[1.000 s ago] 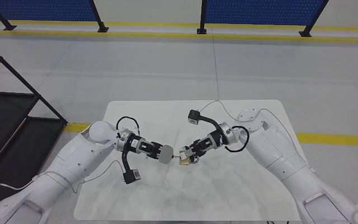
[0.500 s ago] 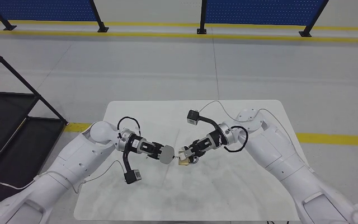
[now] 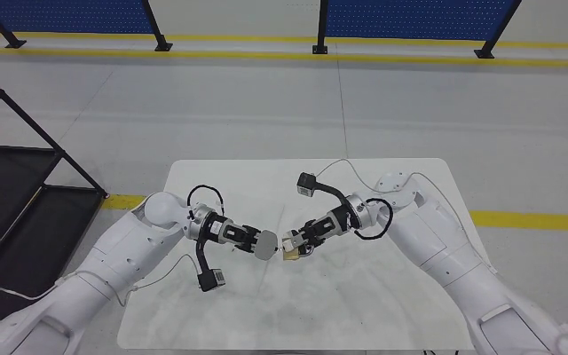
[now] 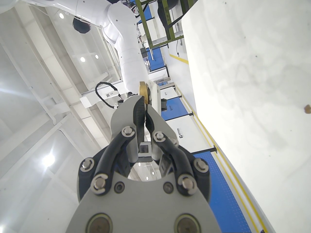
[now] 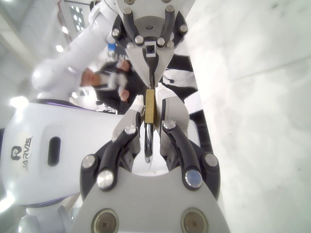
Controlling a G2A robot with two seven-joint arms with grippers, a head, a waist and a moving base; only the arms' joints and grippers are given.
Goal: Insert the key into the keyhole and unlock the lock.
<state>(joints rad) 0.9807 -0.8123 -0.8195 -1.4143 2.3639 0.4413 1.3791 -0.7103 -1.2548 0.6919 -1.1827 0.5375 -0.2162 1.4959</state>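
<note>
My right gripper (image 5: pixel 150 105) is shut on a small brass padlock (image 5: pixel 149 109), held above the white table (image 3: pixel 382 302) near its middle. The lock's steel shackle (image 5: pixel 148 144) points back toward the right wrist. My left gripper (image 5: pixel 151 85) faces it head-on, shut on the key (image 5: pixel 152 81), of which just a thin dark blade shows. The blade's tip meets the padlock's end face; I cannot tell how deep it sits. From above, the left gripper (image 3: pixel 269 244) and right gripper (image 3: pixel 294 246) nearly touch, with the padlock (image 3: pixel 290 255) between them. The left wrist view has its gripper (image 4: pixel 143 104) right before the brass padlock (image 4: pixel 143 92).
The table (image 4: pixel 243 73) carries a small brown speck (image 4: pixel 307 109). A black rack (image 3: pixel 35 209) stands on the floor off the table's left side. Blue barriers (image 3: pixel 408 18) and a yellow floor line lie beyond the far edge.
The two grippers have drawn slightly closer together. The left gripper with the key edged toward the padlock, and the padlock shifted a little toward it.
</note>
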